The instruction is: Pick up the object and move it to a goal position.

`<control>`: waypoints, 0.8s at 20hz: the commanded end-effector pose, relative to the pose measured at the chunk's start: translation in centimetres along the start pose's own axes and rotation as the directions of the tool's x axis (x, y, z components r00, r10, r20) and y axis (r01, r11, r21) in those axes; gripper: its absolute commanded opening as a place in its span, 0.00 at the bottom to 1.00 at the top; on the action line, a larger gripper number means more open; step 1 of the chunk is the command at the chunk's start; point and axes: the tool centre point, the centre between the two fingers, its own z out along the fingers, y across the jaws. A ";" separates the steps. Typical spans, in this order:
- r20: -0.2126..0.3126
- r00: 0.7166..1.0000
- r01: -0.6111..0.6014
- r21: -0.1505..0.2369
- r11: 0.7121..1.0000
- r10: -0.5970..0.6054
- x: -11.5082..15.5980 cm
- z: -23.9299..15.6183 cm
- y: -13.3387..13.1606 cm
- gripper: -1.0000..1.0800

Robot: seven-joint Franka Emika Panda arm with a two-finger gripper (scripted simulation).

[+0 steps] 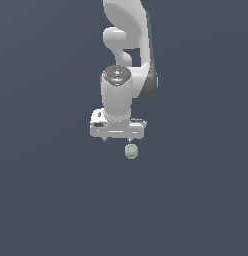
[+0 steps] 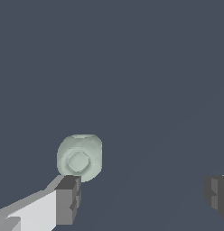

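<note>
The object (image 1: pixel 131 151) is a tiny pale grey-green faceted lump on the dark floor, just in front of and slightly to the exterior view's right of my white gripper (image 1: pixel 117 139). In the wrist view the object (image 2: pixel 79 157) lies close beside one dark fingertip (image 2: pixel 68 200), outside the gap between the fingers. The other fingertip (image 2: pixel 217 195) is far off across the frame. My gripper (image 2: pixel 143 197) is open and empty, its jaws spread wide.
The white arm (image 1: pixel 128 45) rises behind the gripper toward the top of the exterior view. The floor is a plain dark grey-blue surface all round. No goal marker shows.
</note>
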 end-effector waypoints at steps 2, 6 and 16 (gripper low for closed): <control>0.012 1.000 0.001 0.017 1.000 -0.002 -0.6 2.9 -3.1 0.96; 0.021 1.000 0.000 0.030 1.000 -0.001 -1.3 5.2 -5.5 0.96; 0.027 1.000 0.001 0.035 0.999 -0.002 -1.7 6.6 -6.5 0.96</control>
